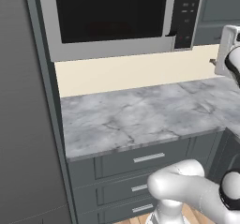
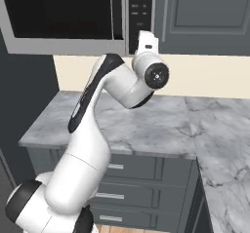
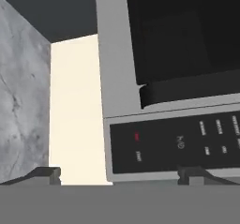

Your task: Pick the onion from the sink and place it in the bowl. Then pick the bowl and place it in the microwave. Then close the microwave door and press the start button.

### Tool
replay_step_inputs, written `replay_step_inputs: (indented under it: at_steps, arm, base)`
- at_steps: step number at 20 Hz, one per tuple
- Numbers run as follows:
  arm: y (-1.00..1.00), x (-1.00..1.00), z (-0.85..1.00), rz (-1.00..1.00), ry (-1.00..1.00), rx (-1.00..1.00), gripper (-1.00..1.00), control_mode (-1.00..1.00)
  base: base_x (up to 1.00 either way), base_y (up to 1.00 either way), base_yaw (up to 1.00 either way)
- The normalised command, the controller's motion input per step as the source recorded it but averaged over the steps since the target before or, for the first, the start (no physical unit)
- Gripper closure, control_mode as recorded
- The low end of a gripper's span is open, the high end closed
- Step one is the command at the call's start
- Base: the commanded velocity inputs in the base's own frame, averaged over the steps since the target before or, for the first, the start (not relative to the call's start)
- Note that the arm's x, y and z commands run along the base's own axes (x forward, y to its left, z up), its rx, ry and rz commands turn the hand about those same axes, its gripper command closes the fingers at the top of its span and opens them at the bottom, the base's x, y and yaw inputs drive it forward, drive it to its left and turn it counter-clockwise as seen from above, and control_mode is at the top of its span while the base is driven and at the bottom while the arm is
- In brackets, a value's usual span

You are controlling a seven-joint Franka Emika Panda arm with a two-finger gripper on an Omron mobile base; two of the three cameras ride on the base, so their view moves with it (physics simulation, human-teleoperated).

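- The end effector (image 3: pixel 120 175) is seen spread wide with nothing between its two dark tips, one low on the left and one low on the right of the hand view.
- In that rolled view, the end effector is pointed at the microwave's button panel (image 3: pixel 176 143), a dark strip with small white labels and one red mark.
- The microwave door (image 3: pixel 185 31) is seen next to the panel, its black glass shut flush in the silver frame, with the dark handle (image 3: pixel 187 94) lying between glass and panel.
- In the left base view, the microwave (image 1: pixel 117 19) is set above a cream wall strip, with the button panel on its right side.
- Through the dark glass a faint reddish shape (image 1: pixel 105 29) can be made out; whether it is the bowl cannot be told.
- The grey marble table (image 1: pixel 140 113) is seen below the microwave, with grey drawers (image 1: pixel 145 160) under its front edge.
- In the right base view, the white arm (image 2: pixel 105 110) is raised from the lower left, its wrist close to the panel.
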Motion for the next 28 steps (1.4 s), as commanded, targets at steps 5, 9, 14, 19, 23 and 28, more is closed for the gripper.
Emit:
replay_step_inputs:
  at_steps: [5, 9, 14, 19, 23, 28]
  arm:
    - [0.14, 0.04, 0.03, 0.03, -0.29, -0.07, 1.0, -1.0]
    - [0.19, 0.43, 0.1, 0.0, -0.16, -0.04, 1.0, -1.0]
    - [0.16, 0.46, 0.19, 0.0, -0.07, -0.02, 1.0, -1.0]
    - [0.0, 0.27, 0.19, 0.0, 0.0, 0.0, 1.0, -1.0]
    - [-0.03, 0.22, 0.05, 0.0, 0.0, 0.0, 1.0, -1.0]
    - [-0.01, 0.01, 0.0, 0.0, 0.0, 0.0, 1.0, -1.0]
  base:
    - [0.0, 0.0, 0.0]
    - [0.0, 0.0, 0.0]
    - [0.0, 0.0, 0.0]
    - [0.0, 0.0, 0.0]
    - [0.0, 0.0, 0.0]
    - [0.0, 0.0, 0.0]
